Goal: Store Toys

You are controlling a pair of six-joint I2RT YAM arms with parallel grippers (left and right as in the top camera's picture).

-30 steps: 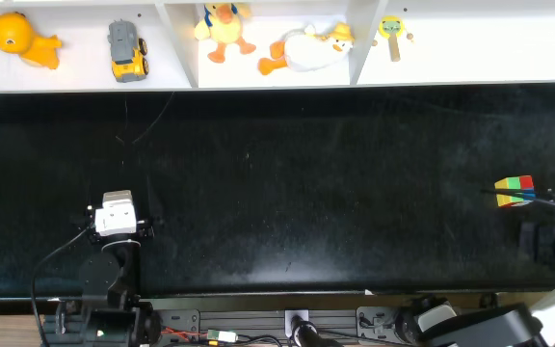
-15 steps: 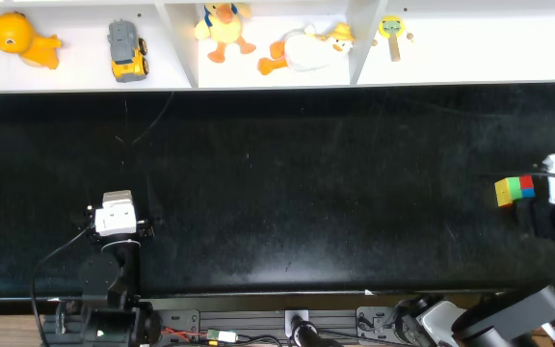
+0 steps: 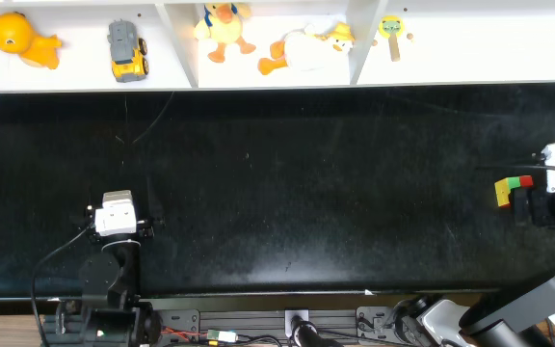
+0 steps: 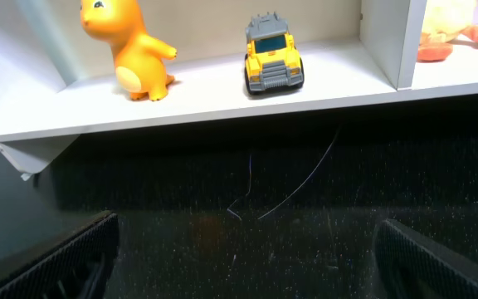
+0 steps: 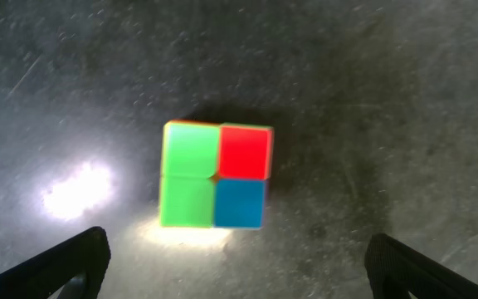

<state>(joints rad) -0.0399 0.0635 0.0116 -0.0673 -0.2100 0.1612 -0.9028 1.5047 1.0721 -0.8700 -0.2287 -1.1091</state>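
A black table [image 3: 287, 193] is carrying 1 multicoloured cube [image 5: 216, 174] near its right edge. A white shelf [image 3: 489, 53] along the far side is holding 5 toys in 3 compartments: orange figure [image 3: 22, 39] and yellow truck [image 3: 127, 50], yellow plush duck [image 3: 224, 27] and white plush duck [image 3: 306, 50], small stick toy [image 3: 391, 33].

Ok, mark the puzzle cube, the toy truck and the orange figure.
puzzle cube [image 5: 215, 174], right wrist view, top face.
toy truck [image 4: 274, 52], left wrist view, hood.
orange figure [image 4: 133, 51], left wrist view, body.
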